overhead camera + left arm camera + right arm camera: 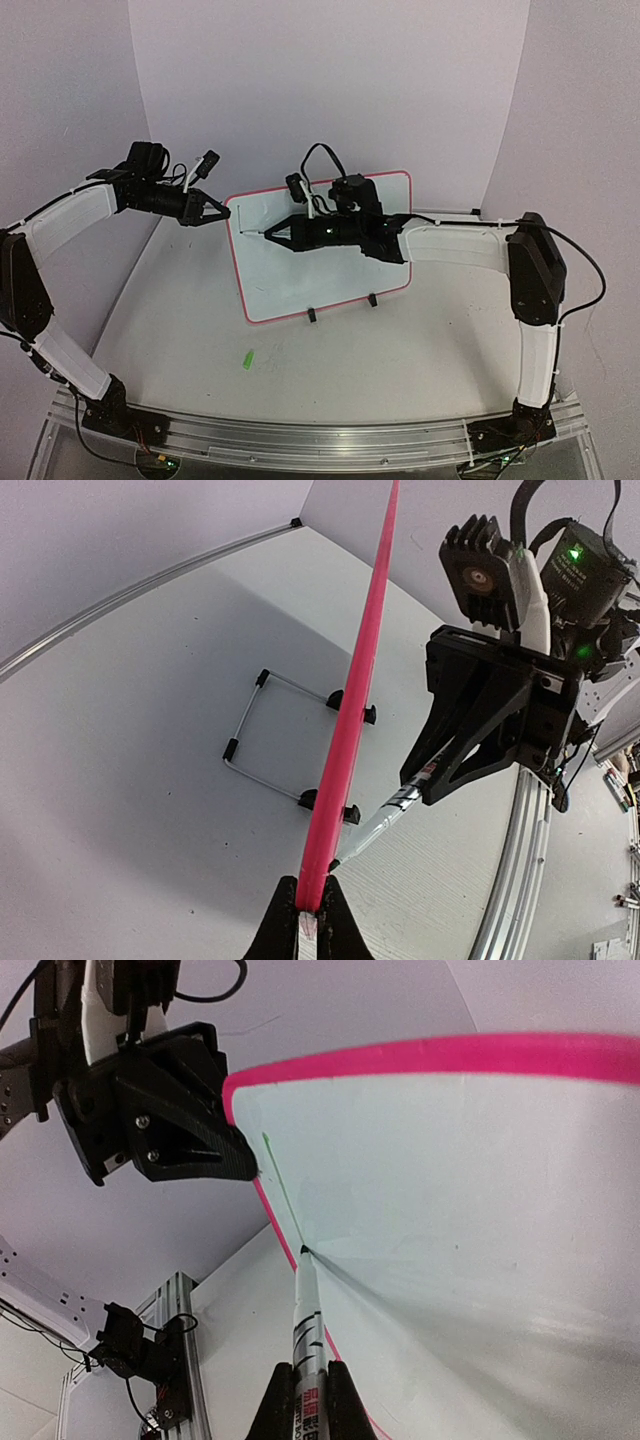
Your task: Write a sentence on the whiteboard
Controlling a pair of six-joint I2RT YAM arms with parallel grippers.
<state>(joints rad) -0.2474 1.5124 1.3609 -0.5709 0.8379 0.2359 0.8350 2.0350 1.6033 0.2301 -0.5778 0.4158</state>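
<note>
My right pincer [305, 1385] grasps the marker [303, 1305], its tip on the whiteboard [480, 1210]; my left pincer [308, 912] clamps its rim. Just ahead lies one green stroke [283, 1188]; the sentence looks barely begun.

Pale grey matte table [420, 350], boxed in by lilac panels [330, 90] on three sides. Standing toward the back: whiteboard [320, 285], propped on a wire stand [246, 712], black clips [312, 316] down on the surface. Lying alone front-left, well apart from the board: small green cap-looking thing [247, 358]. Along the near edge: aluminium rail [330, 437] carrying both arm bases [105, 405].
</note>
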